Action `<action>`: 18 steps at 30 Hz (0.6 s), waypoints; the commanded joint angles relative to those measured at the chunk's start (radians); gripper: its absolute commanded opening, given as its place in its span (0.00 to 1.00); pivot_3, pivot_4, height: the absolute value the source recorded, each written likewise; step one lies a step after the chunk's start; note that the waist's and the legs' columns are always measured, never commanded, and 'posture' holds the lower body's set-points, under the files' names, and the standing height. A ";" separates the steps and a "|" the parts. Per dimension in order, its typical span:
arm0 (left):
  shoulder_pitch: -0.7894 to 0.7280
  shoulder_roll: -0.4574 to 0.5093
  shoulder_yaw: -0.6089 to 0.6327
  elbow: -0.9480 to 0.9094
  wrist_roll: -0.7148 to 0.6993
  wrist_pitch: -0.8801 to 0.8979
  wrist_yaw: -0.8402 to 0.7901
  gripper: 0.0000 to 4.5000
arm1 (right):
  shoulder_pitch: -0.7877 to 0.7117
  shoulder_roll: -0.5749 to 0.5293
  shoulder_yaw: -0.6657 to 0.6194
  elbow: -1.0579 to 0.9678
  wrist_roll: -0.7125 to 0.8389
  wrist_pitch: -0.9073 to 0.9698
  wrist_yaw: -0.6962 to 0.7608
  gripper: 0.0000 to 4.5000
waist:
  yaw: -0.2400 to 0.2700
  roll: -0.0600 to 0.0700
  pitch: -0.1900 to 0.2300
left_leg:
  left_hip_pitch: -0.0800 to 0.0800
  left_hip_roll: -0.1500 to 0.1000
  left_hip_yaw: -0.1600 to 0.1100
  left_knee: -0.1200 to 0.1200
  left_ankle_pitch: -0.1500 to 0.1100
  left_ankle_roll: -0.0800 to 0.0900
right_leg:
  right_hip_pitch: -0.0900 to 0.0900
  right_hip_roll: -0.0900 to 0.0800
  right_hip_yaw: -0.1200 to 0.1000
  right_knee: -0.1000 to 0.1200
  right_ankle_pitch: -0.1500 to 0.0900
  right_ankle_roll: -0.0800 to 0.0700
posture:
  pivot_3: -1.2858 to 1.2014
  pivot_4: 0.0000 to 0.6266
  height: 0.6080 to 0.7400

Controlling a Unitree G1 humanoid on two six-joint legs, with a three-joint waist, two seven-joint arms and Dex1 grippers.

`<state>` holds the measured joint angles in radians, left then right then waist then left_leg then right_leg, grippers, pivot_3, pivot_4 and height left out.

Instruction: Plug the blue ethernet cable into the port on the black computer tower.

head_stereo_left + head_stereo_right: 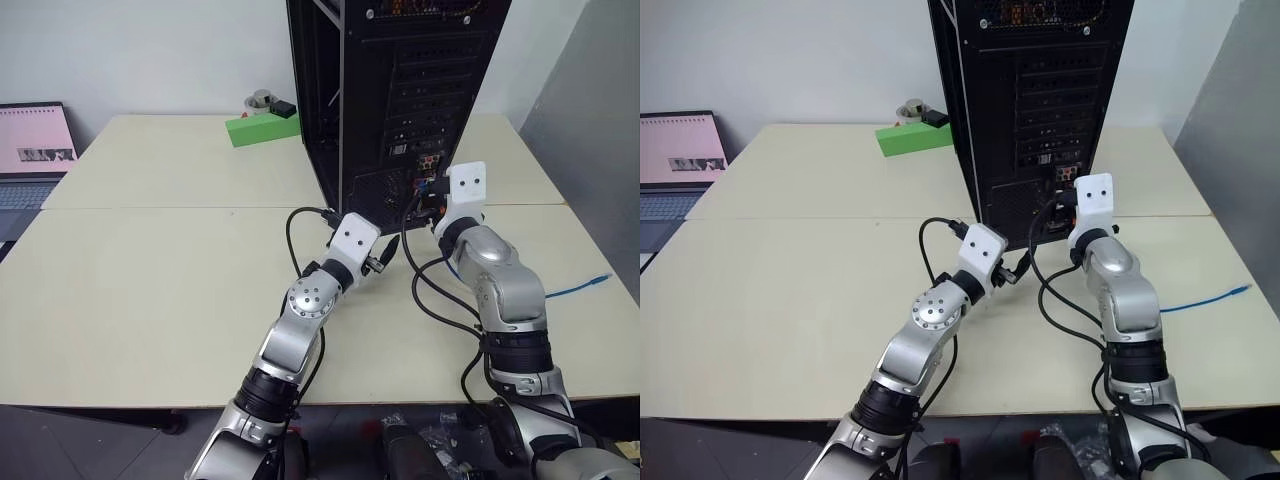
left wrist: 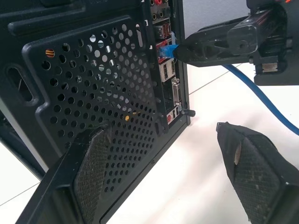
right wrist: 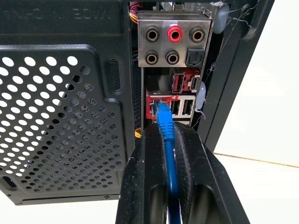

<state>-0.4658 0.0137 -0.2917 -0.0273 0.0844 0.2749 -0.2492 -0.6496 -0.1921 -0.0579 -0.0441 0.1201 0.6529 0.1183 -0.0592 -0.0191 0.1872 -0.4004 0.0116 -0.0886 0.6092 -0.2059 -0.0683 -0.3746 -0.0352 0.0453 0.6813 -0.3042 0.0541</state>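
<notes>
The black computer tower [image 1: 400, 90] stood upright on the cream tabletop [image 1: 150, 290], its rear panel facing the robot. The right hand [image 3: 170, 135] was clenched on the blue ethernet cable [image 3: 167, 135] just behind its plug, the two black fingers pressed against the cord on either side. The plug's tip sat at the mouth of the port [image 3: 156, 103], a dark socket in a red frame within the connector strip; whether it was fully seated could not be told. The rest of the cable trailed across the tabletop to the robot's right, its far end [image 1: 600, 280] lying near the edge. The left hand [image 2: 168, 154] was released, fingers spread wide and holding nothing, just beside the tower's perforated lower panel. A green block [image 1: 262, 128] lay behind the tower, and a laptop [image 1: 35, 150] sat at the far left.
</notes>
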 commanded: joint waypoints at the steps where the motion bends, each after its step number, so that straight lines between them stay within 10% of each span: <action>1: -0.003 -0.007 0.003 -0.042 -0.002 -0.010 -0.001 0.84 | -0.050 -0.004 -0.006 -0.004 0.008 -0.038 0.016 0.00 | -0.001 0.000 0.000 | 0.000 0.000 0.000 0.000 0.000 0.000 | 0.000 0.000 0.000 0.000 0.000 0.000 | 0.52 0.24 1.00; 8: -0.006 -0.009 0.002 -0.040 -0.004 -0.011 -0.004 0.84 | -0.044 -0.018 -0.011 0.002 0.015 -0.043 0.043 0.00 | -0.003 0.000 0.000 | 0.000 0.000 0.001 0.000 0.000 0.000 | 0.000 0.000 0.001 0.000 0.000 0.000 | 0.52 0.24 1.00; 18: -0.009 -0.004 0.011 -0.041 -0.010 -0.009 -0.009 0.85 | 0.043 -0.118 -0.042 -0.148 0.064 0.075 0.128 0.53 | 0.019 0.000 0.000 | -0.002 -0.001 0.000 0.000 0.000 0.000 | 0.000 -0.001 0.000 -0.001 0.000 0.000 | 0.52 0.24 1.00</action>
<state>-0.4658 0.0145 -0.2873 -0.0277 0.0812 0.2752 -0.2528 -0.6074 -0.2852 -0.0662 -0.1057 0.1592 0.7062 0.2232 -0.0402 -0.0191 0.1872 -0.4020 0.0109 -0.0885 0.6092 -0.2060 -0.0684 -0.3747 -0.0359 0.0451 0.6799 -0.3042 0.0541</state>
